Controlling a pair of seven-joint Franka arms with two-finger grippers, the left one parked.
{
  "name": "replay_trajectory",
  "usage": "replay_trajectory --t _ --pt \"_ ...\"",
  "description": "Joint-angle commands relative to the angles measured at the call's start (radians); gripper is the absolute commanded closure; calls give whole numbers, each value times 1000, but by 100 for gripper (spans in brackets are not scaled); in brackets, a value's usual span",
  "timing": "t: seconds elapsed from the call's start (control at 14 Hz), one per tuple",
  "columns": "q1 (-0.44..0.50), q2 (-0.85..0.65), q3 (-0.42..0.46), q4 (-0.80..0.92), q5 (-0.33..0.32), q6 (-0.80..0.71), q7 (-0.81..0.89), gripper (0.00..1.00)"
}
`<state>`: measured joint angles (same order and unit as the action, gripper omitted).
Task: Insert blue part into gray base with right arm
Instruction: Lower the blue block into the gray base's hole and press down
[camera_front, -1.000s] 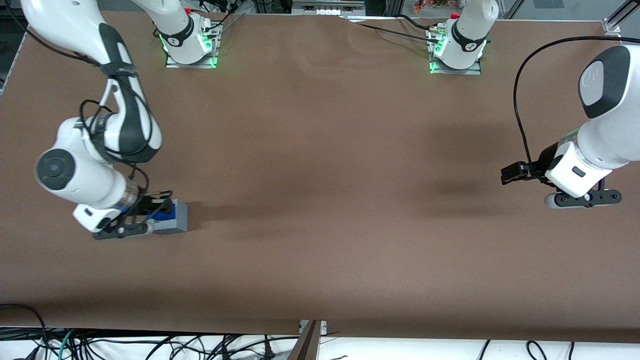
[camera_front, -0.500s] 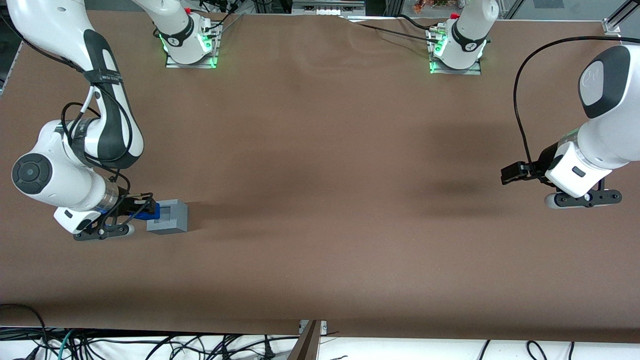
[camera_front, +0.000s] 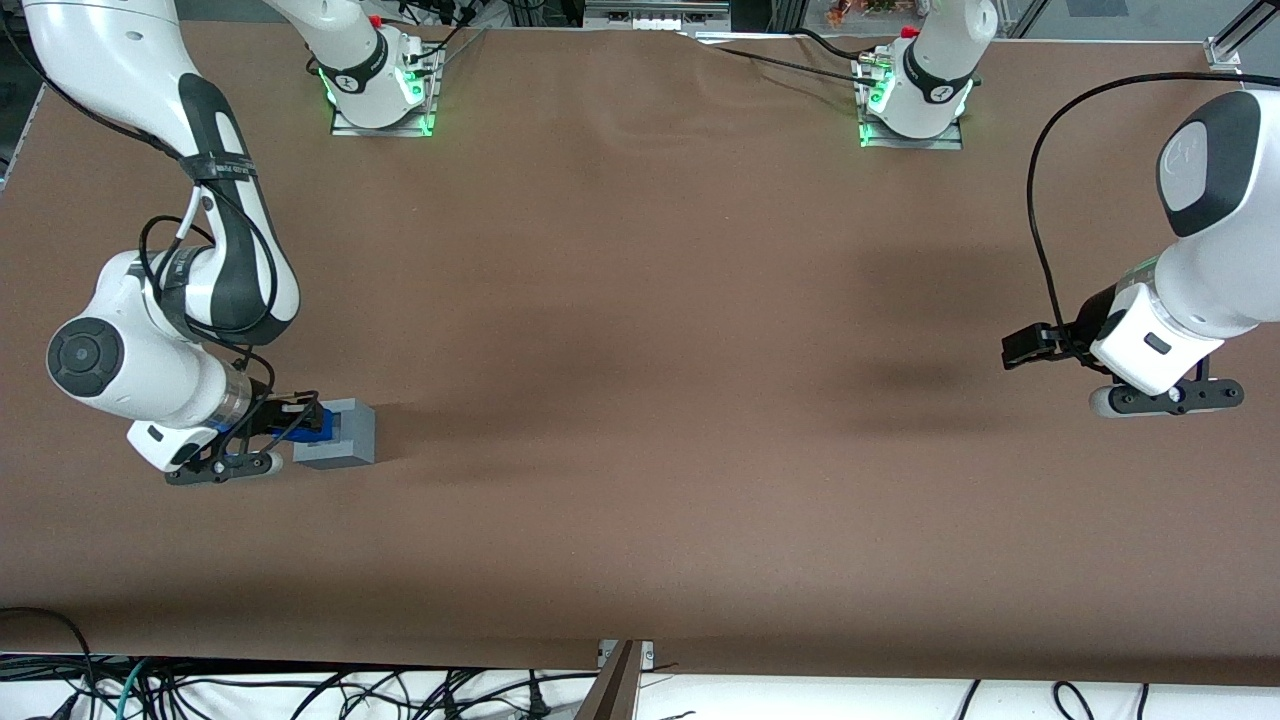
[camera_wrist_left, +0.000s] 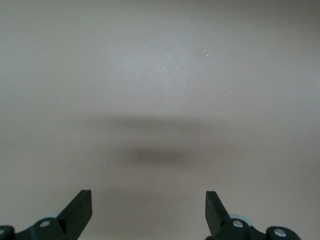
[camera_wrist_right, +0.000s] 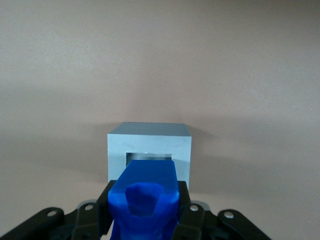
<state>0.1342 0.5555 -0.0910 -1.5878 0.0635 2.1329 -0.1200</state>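
Brown table (camera_front: 640, 400) | gripper (camera_front: 290, 425) clamped on blue part (camera_wrist_right: 147, 192), just above gray base (camera_front: 340, 435) at working arm's end | recess at 12 o'clock of part, not yet entered | alignment appears close

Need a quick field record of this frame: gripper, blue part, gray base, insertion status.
gripper: the right arm's gripper is low over the table at the working arm's end, above the gray base, shut on the blue part
blue part: the blue part is held between the fingers, its leading end at the base's recess
gray base: the gray base rests on the table, recess facing the gripper
insertion status: not seated; most of the part is outside the base
alignment: the part looks centered on the recess in the wrist view
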Motion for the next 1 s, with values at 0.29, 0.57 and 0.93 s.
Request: replay_trajectory --t 0.29,0.57,0.93 --pt "1 -14 5 -38 15 41 -7 76" --pt "5 -6 5 -38 15 62 -1 76" --pt "7 1 7 -44 15 81 0 76"
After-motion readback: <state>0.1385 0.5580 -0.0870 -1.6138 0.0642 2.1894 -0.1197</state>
